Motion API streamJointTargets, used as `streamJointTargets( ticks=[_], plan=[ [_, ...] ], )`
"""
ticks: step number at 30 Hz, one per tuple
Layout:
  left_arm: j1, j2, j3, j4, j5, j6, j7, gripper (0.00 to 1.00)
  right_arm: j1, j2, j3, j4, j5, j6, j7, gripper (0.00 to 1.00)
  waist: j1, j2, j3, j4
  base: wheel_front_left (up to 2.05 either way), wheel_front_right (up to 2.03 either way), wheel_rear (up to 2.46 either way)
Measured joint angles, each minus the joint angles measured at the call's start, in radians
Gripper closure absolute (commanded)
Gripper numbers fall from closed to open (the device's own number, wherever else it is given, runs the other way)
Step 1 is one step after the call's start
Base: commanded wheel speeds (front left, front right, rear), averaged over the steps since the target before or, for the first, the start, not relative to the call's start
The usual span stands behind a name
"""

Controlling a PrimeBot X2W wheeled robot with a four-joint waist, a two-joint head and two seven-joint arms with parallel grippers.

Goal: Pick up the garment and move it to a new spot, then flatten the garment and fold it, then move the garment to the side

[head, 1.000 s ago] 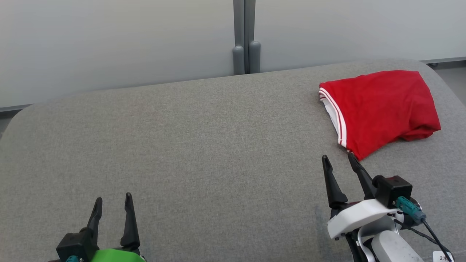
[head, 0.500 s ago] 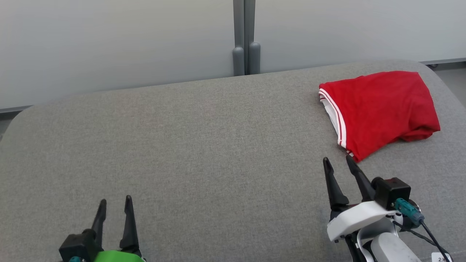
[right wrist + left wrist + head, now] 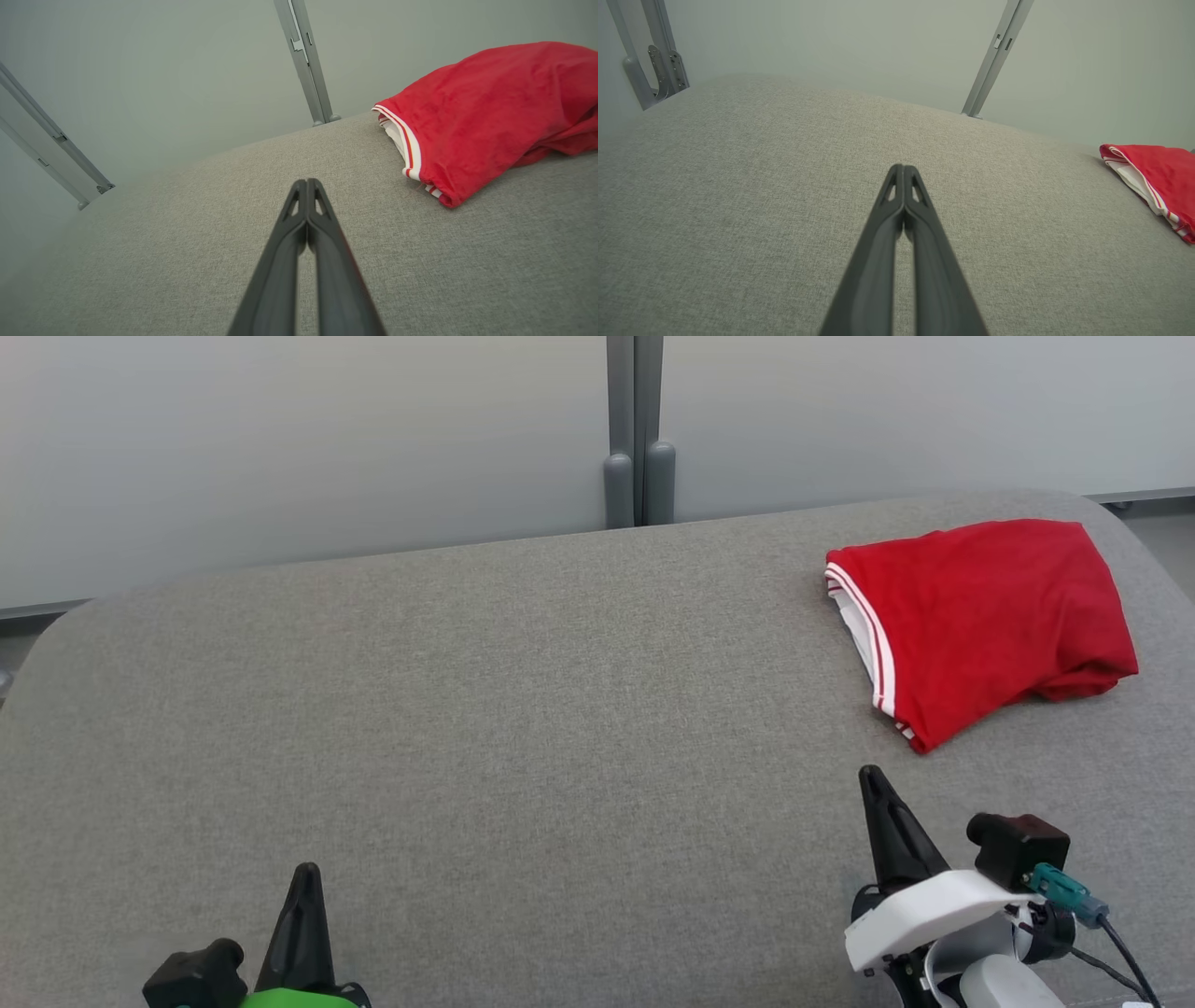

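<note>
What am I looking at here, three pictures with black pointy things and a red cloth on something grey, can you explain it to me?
This is a two-armed robot on wheels. The picture showing both arms comes from a camera on its head, looking down at a grey padded surface. The other two come from cameras on its wrists, each looking along that arm's own two dark fingers. Those fingers form the jaws. The left arm's jaws sit at the lower left of the head picture, the right arm's jaws at the lower right. Both pairs are pressed shut and hold nothing. The red cloth is a folded garment with white trim, lying at the far right of the surface, beyond the right arm's jaws.
</note>
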Motion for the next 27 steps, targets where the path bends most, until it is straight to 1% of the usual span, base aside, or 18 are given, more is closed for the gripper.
streamJointTargets(
  ticks=[5, 15, 17, 20, 22, 25, 27],
  plan=[
    [-0.001, 0.000, 0.013, -0.001, -0.109, -0.009, 0.021, 1.00, 0.000, 0.006, -0.031, -0.005, 0.106, 0.012, 0.019, 1.00, 0.0000, 0.0000, 0.002, 0.005, 0.00, 0.00, 0.00],
    [-0.006, 0.000, 0.032, 0.005, -0.237, -0.026, 0.054, 1.00, -0.001, 0.011, -0.081, -0.005, 0.236, 0.023, 0.053, 1.00, 0.0000, 0.0000, 0.005, 0.014, 0.00, 0.00, 0.00],
    [-0.008, 0.000, 0.036, 0.009, -0.258, -0.034, 0.063, 1.00, -0.001, 0.011, -0.089, -0.005, 0.260, 0.031, 0.060, 1.00, 0.0000, 0.0000, 0.005, 0.016, 0.00, 0.00, 0.00],
    [-0.017, 0.001, 0.044, 0.017, -0.302, -0.035, 0.073, 1.00, -0.002, 0.011, -0.101, -0.005, 0.301, 0.032, 0.070, 1.00, 0.0000, 0.0000, 0.006, 0.018, 0.00, 0.00, 0.00],
    [-0.025, 0.002, 0.050, 0.020, -0.324, -0.044, 0.079, 1.00, -0.003, 0.010, -0.111, -0.005, 0.326, 0.040, 0.075, 1.00, 0.0000, 0.0000, 0.006, 0.020, 0.00, 0.00, 0.00],
    [-0.030, 0.003, 0.054, 0.025, -0.367, -0.053, 0.091, 1.00, -0.004, 0.010, -0.122, -0.004, 0.367, 0.043, 0.084, 1.00, 0.0000, 0.0000, 0.007, 0.022, 0.00, 0.00, 0.00],
    [-0.032, 0.004, 0.056, 0.028, -0.390, -0.057, 0.096, 1.00, -0.005, 0.010, -0.130, -0.004, 0.394, 0.051, 0.093, 1.00, 0.0000, 0.0000, 0.007, 0.024, 0.00, 0.00, 0.00]
  ],
)
